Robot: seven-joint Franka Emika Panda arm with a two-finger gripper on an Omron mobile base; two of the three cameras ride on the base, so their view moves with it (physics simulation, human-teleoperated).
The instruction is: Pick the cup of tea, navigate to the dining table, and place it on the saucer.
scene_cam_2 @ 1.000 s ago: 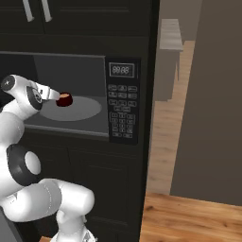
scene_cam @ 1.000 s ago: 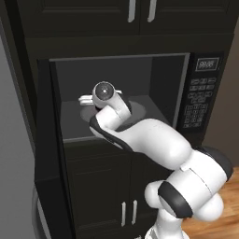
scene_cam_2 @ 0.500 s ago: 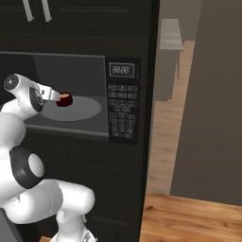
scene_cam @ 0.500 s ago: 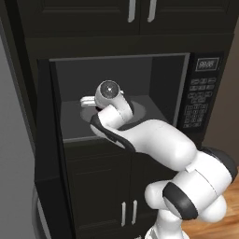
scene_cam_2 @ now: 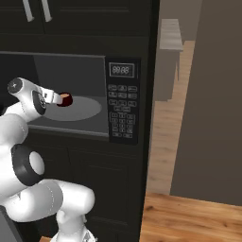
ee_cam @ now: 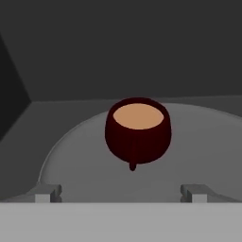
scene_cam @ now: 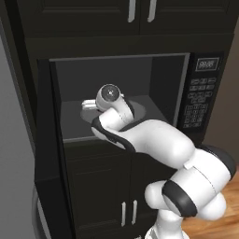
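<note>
The small maroon cup of light brown tea [ee_cam: 137, 132] stands upright on the round grey turntable [ee_cam: 208, 142] inside the open black microwave [scene_cam_2: 122, 101]. The white arm's two-finger gripper [ee_cam: 121, 191] sits just short of it, jaws spread wide and empty, cup centred between them.

Maroon cup [scene_cam_2: 65, 99] on microwave turntable [scene_cam_2: 80, 108] beside gripper [scene_cam_2: 56, 99]
</note>
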